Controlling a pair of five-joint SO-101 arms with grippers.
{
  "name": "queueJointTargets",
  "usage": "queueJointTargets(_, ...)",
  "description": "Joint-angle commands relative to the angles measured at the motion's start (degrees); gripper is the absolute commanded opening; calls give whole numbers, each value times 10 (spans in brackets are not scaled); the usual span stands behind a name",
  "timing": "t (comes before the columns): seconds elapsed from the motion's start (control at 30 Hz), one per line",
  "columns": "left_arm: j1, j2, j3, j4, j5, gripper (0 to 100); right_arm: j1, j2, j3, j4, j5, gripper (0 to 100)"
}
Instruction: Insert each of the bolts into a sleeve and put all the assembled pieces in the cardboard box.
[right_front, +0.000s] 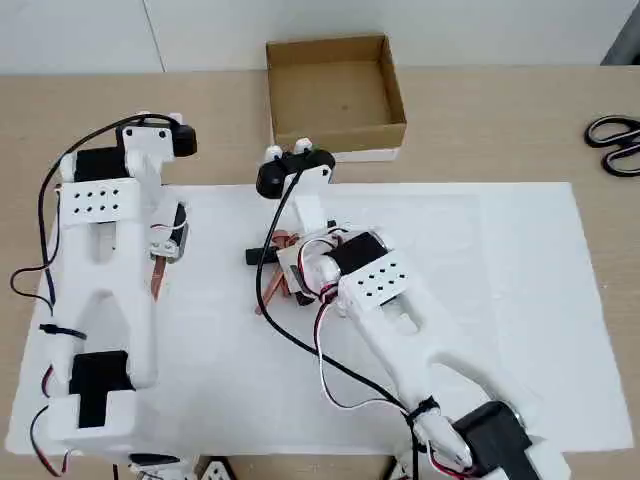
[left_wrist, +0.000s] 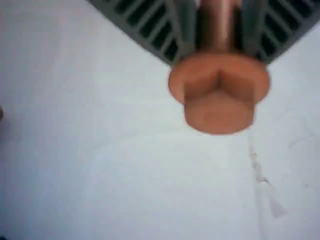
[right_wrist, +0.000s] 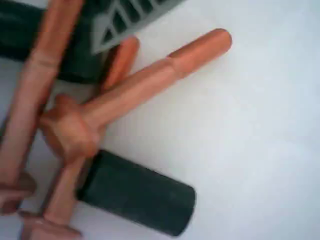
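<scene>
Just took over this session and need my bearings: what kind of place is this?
Probably a lab or hobby workbench: a wood-look table under a white sheet, a cardboard box, scissors at the edge, and a loose pile of bolts.

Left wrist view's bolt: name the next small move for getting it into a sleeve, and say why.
Probably the right hand should grip the dark sleeve lying on the white sheet below it. The left hand is shut on a bolt, head down, so it needs a sleeve to go into, and the cardboard box is empty.
</scene>
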Motion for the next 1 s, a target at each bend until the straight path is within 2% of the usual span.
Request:
queueJointTargets(0.0,-3,-29,-2,8,-4,6,31,-2,-29,-13,16,151)
queueJointTargets(0.43,-3,-31,12,7,-4,6,39,-2,-29,71,220,151)
queueJointTargets(0.97,-1,-31,13,7,-4,6,37,7,-30,75,393,153)
